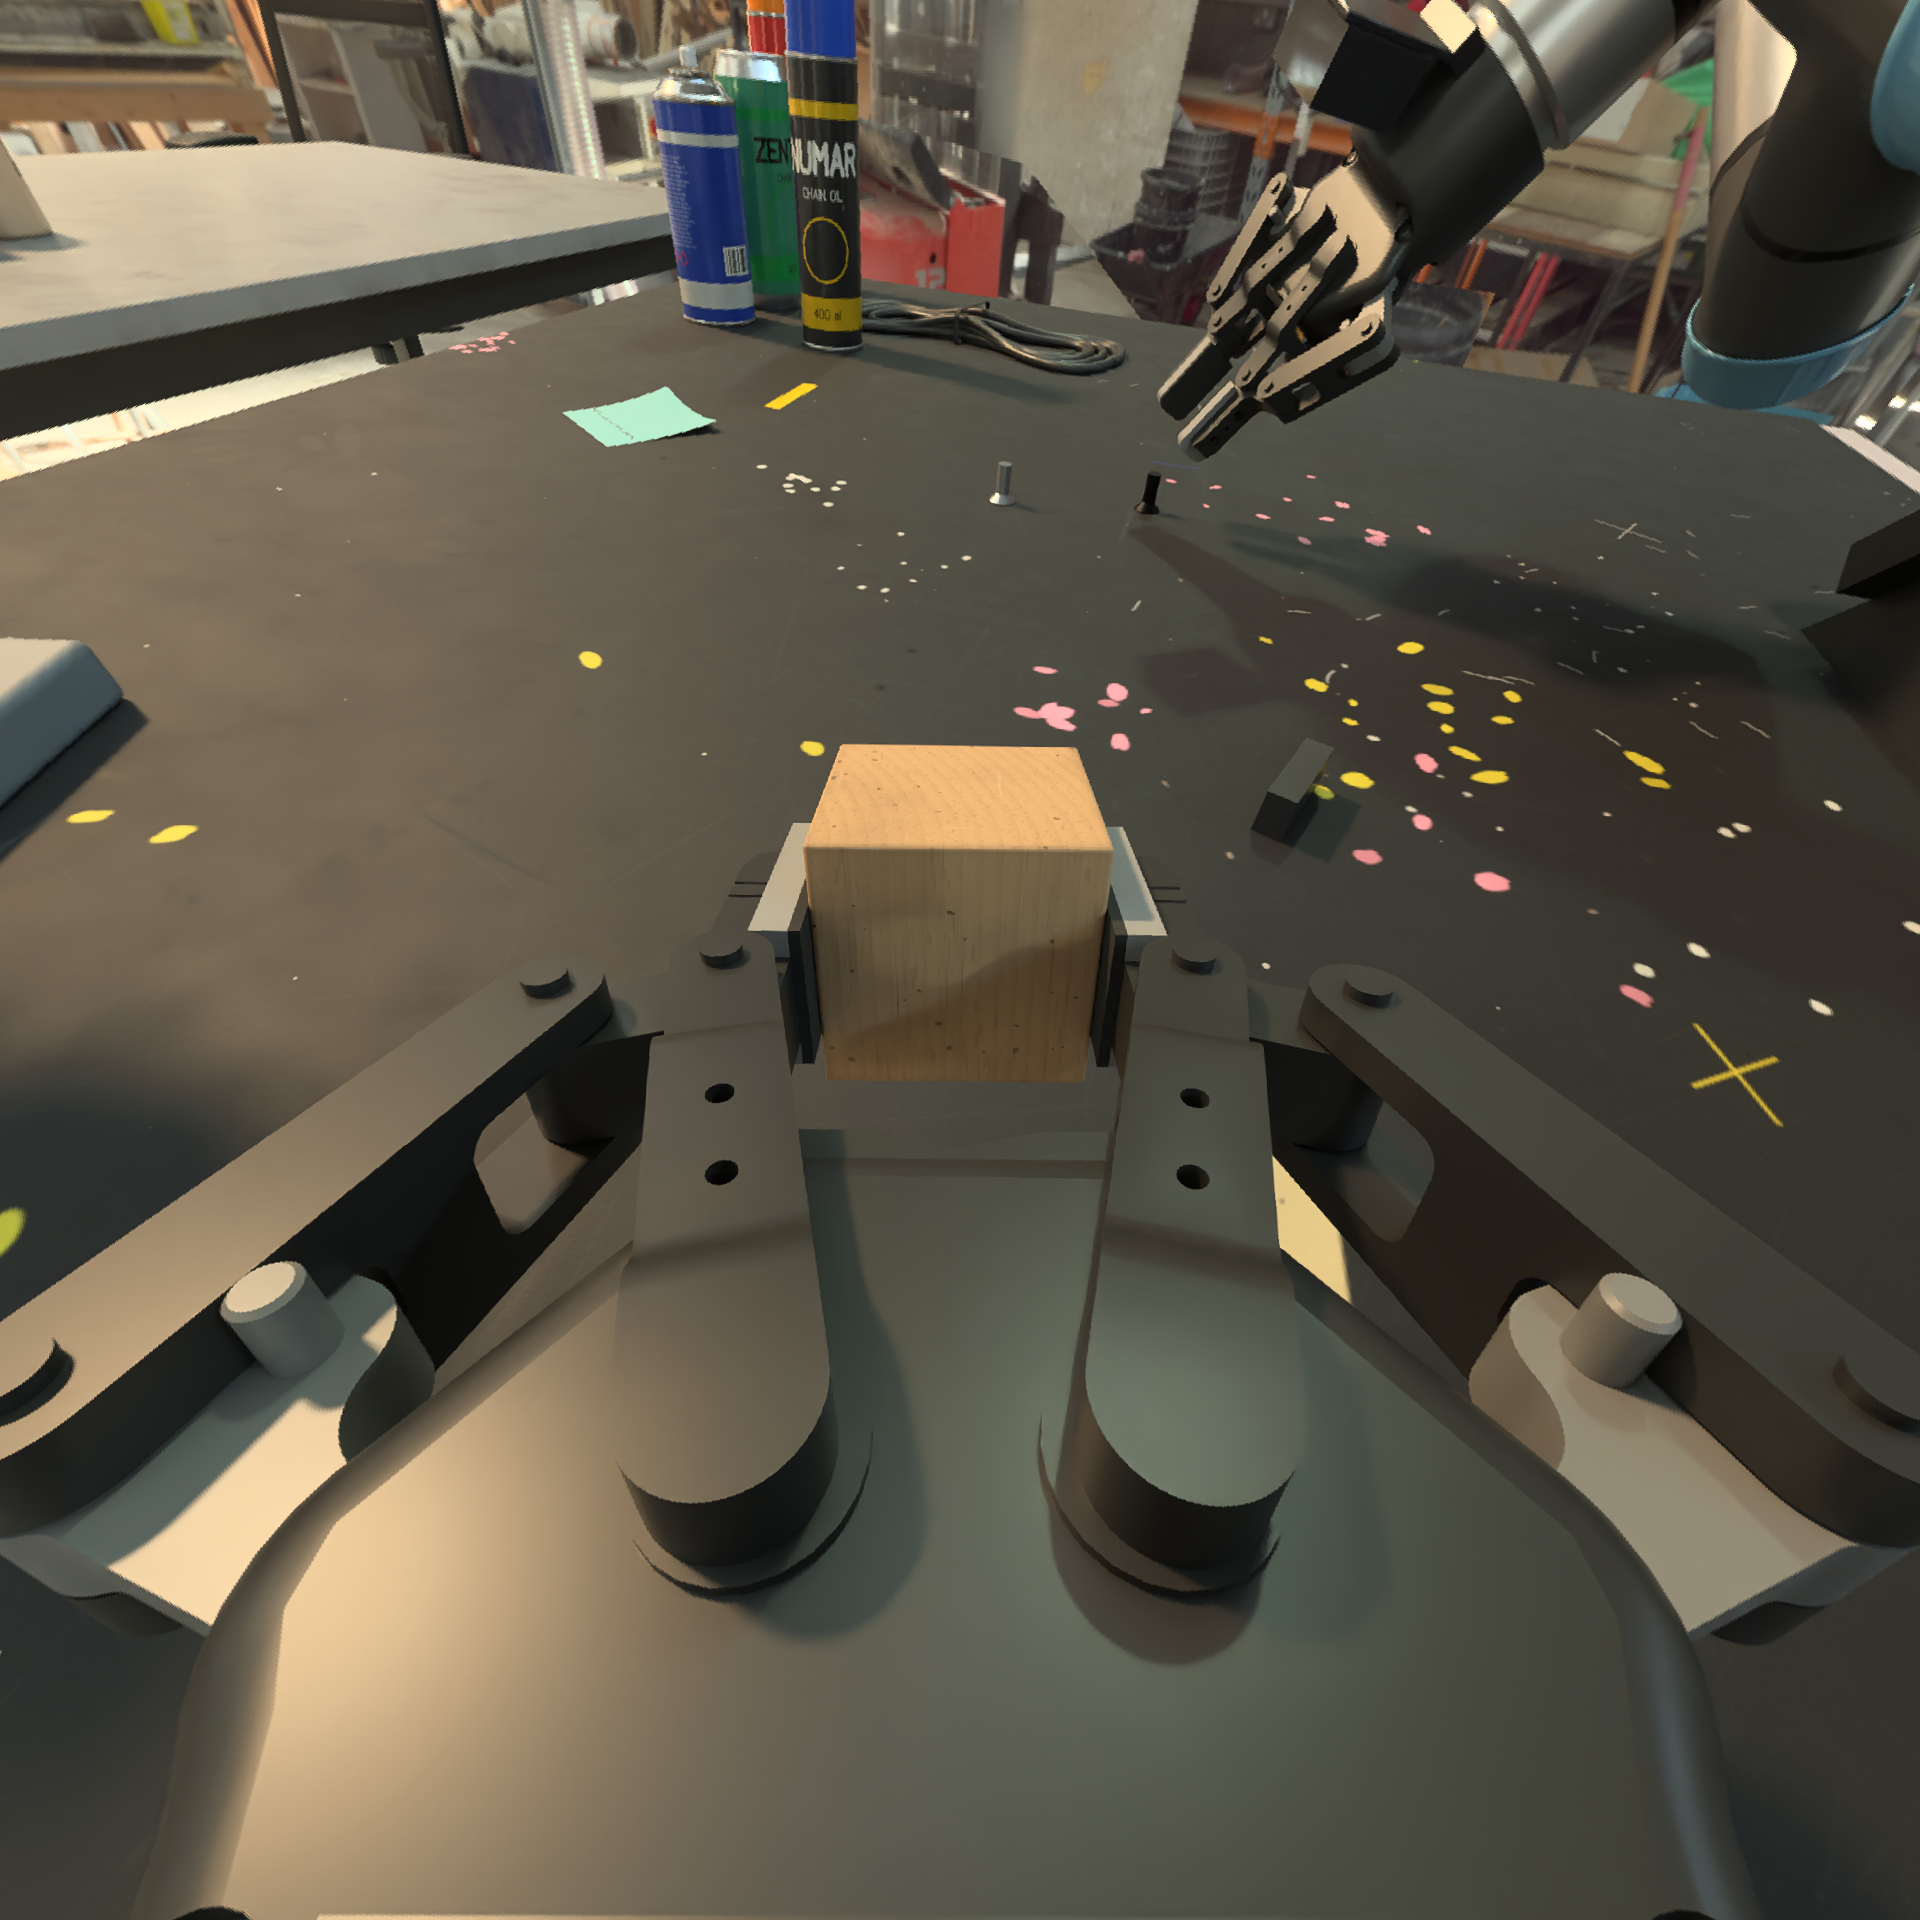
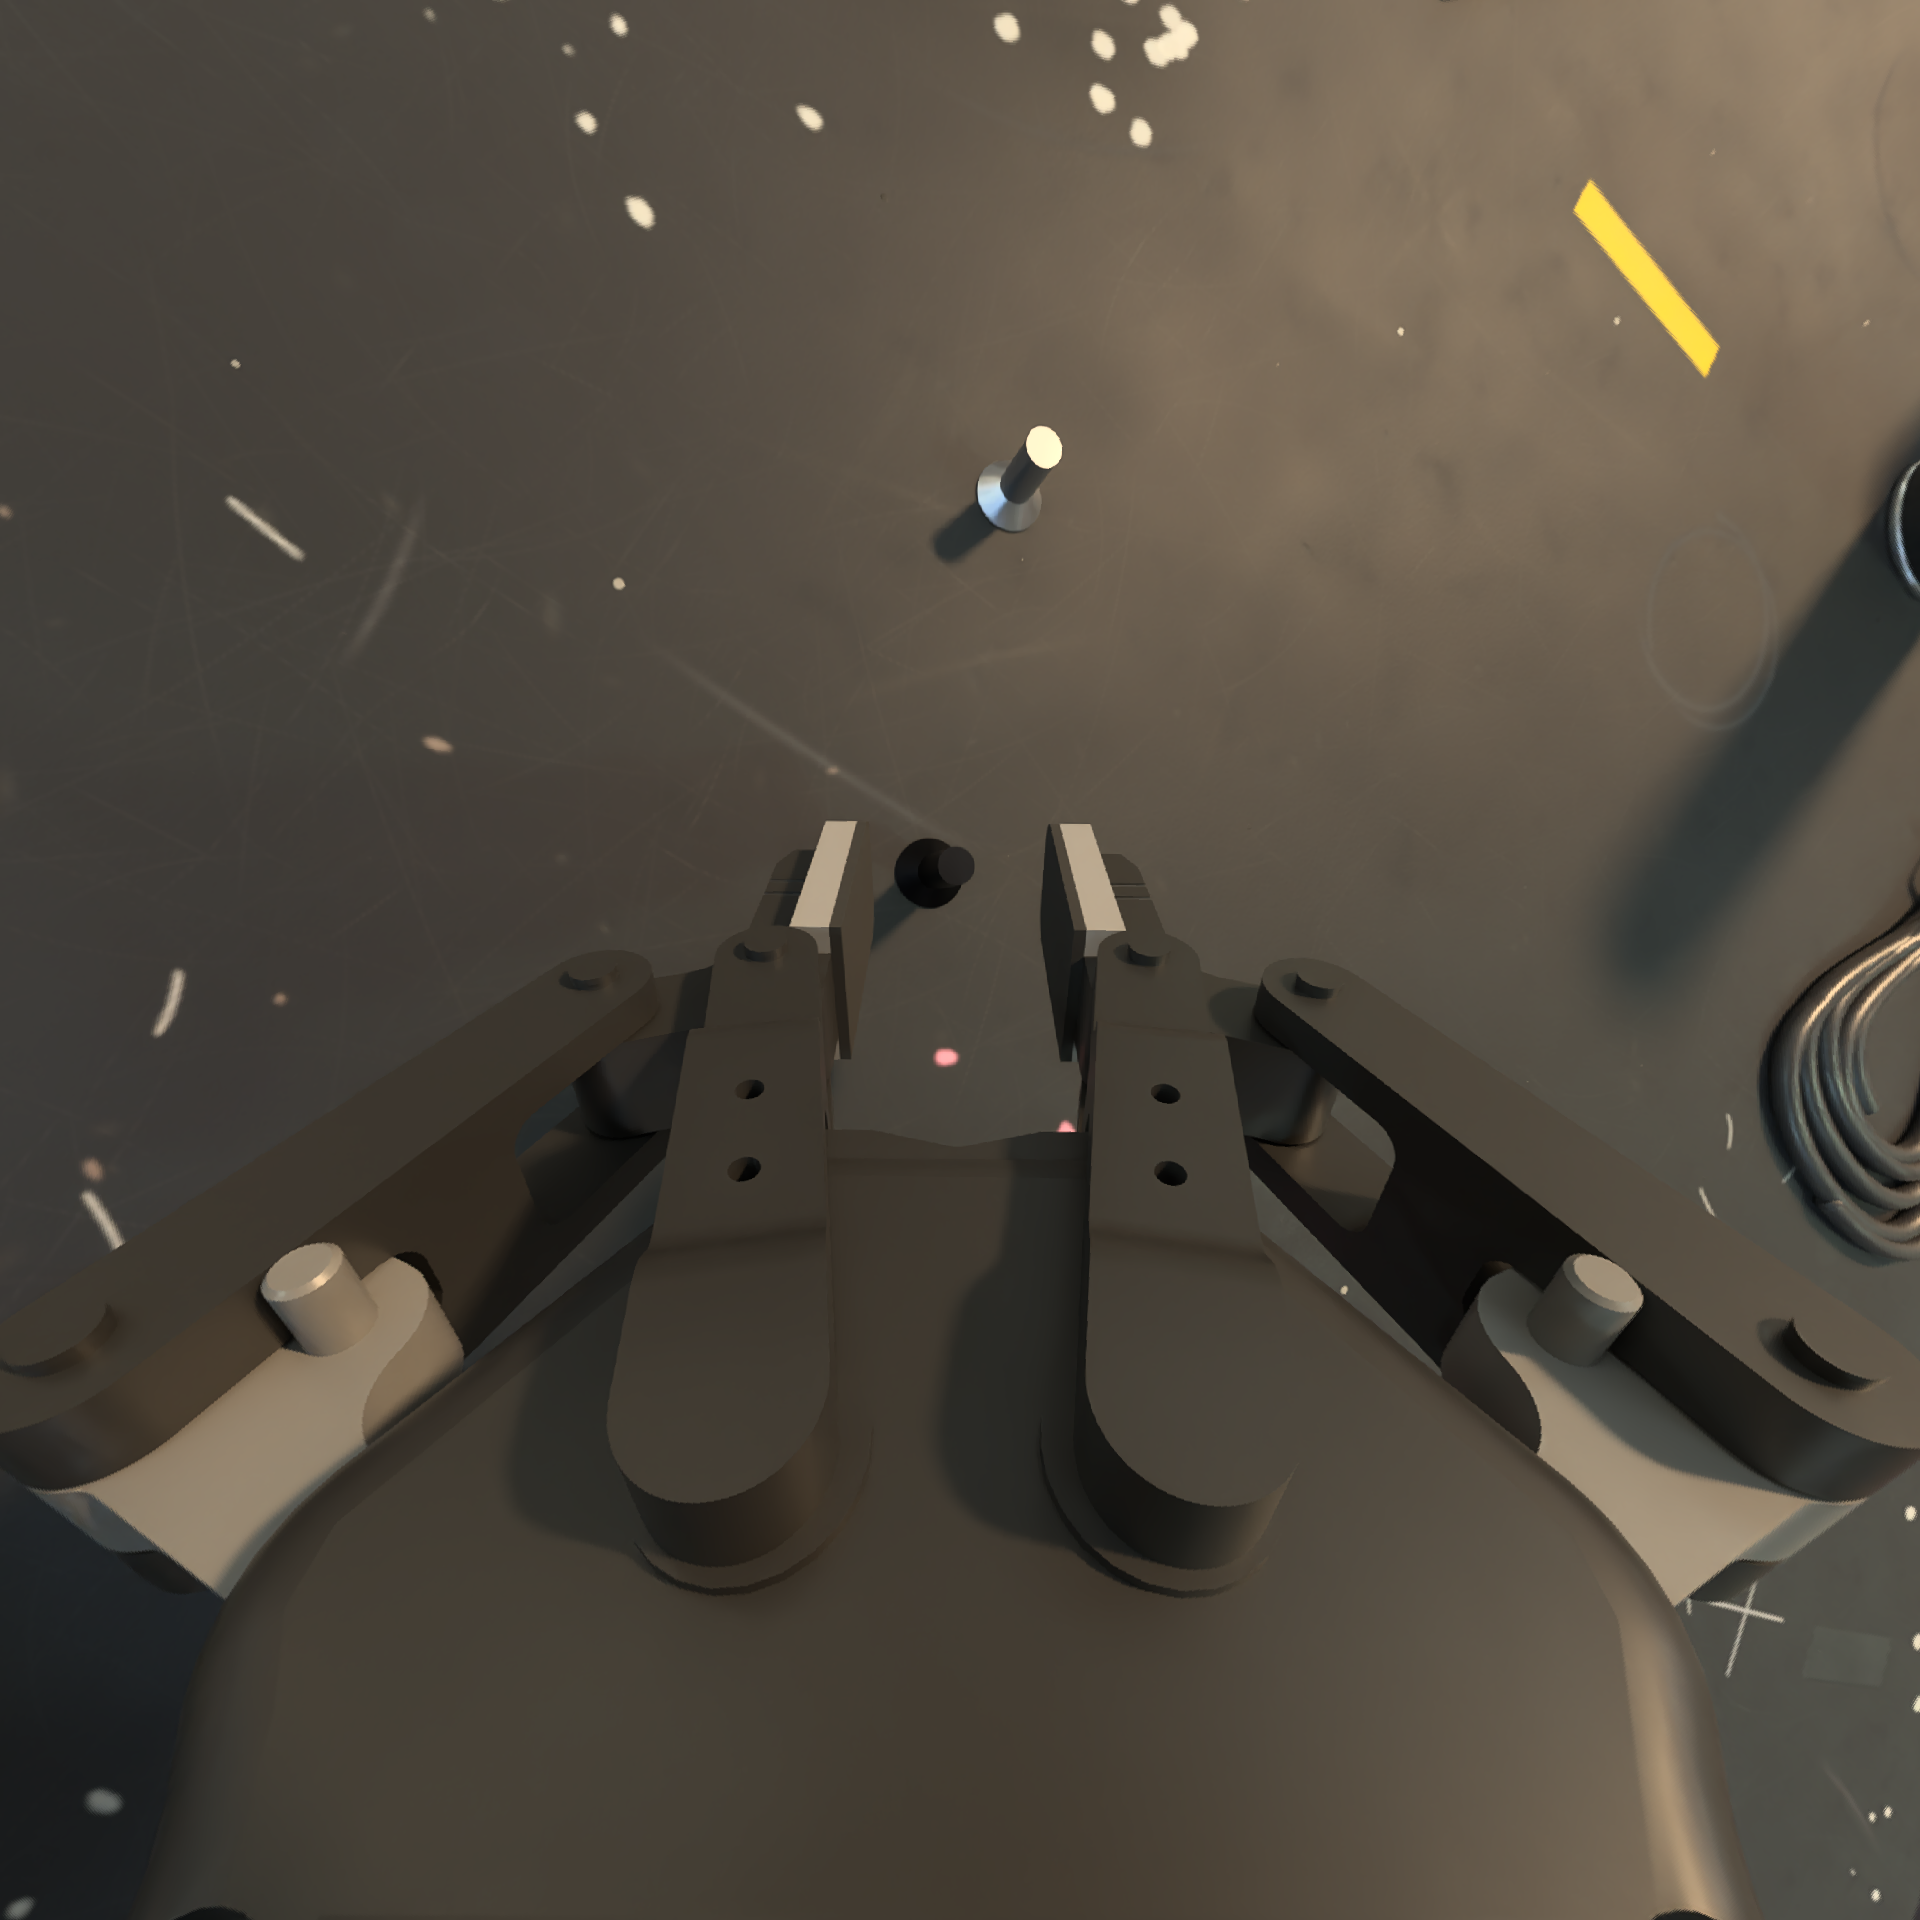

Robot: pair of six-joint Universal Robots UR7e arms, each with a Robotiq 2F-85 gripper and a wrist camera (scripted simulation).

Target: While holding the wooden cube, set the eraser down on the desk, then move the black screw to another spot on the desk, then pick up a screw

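Left wrist view: your left gripper [image 1: 956, 935] has its jaws clamped on the wooden cube [image 1: 956, 904], squeezing two opposite side faces and carrying it clear above the dark, paint-flecked table [image 1: 416, 623]. That grip looks meant only to keep the cube up while the other arm works. The eraser [image 1: 1294, 798], a small dark block, lies on the table off to the right of the cube, so that step appears done. Farther back, your right gripper [image 1: 1210, 416] angles down, tips just above the black screw [image 1: 1150, 492], which stands on its head with the shank up. The silver screw [image 1: 1003, 483] stands the same way a little to its left. Spray cans [image 1: 769, 187] and a coiled cable [image 1: 997, 338] sit at the far edge.

Right wrist view: your right gripper [image 2: 951, 873] looks steeply down, jaws apart and empty, one on either side of the black screw [image 2: 932, 871], neither touching it. The screw's long axis runs nearly straight toward the camera, head on the table [image 2: 416, 416], so closing on the shank seems the likely next move. The silver screw [image 2: 1016, 483] stands beyond, also head down, shank tip up.
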